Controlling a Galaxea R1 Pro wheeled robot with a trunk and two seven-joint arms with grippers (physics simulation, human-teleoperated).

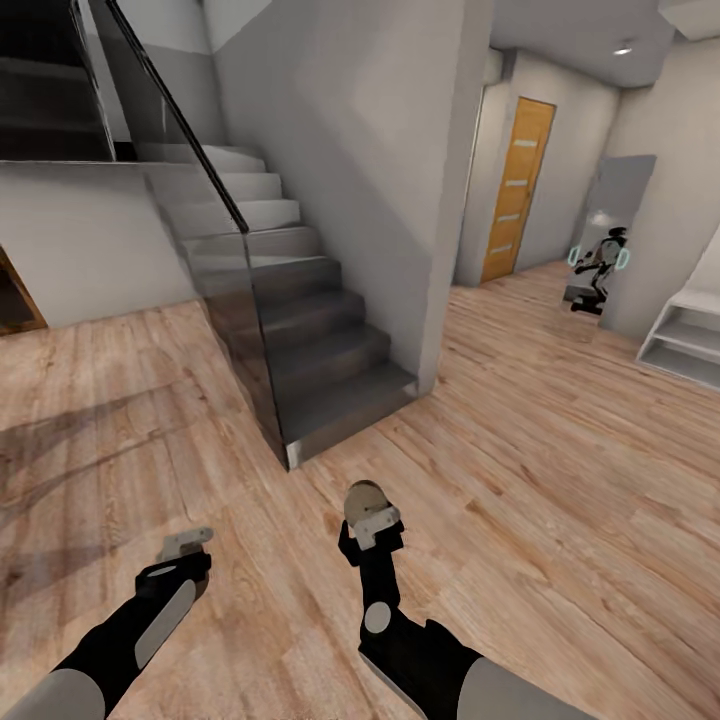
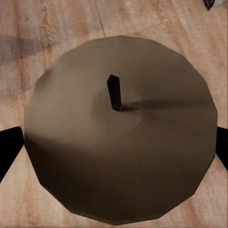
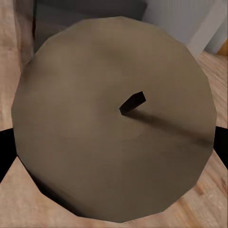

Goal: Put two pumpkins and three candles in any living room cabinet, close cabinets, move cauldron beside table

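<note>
You carry one candle pinched in your left hand and another candle in your right hand past the stairs, so nothing looks stowed in a cabinet yet.

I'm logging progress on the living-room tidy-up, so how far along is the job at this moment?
Nothing looks finished here. In hand: the left pincer and the right pincer each grip a candle, one in the left wrist view, the other in the right. The robot stands on wooden floor by a staircase. Left: stowing these candles, the third candle, both pumpkins, closing cabinets and moving the cauldron.
</note>
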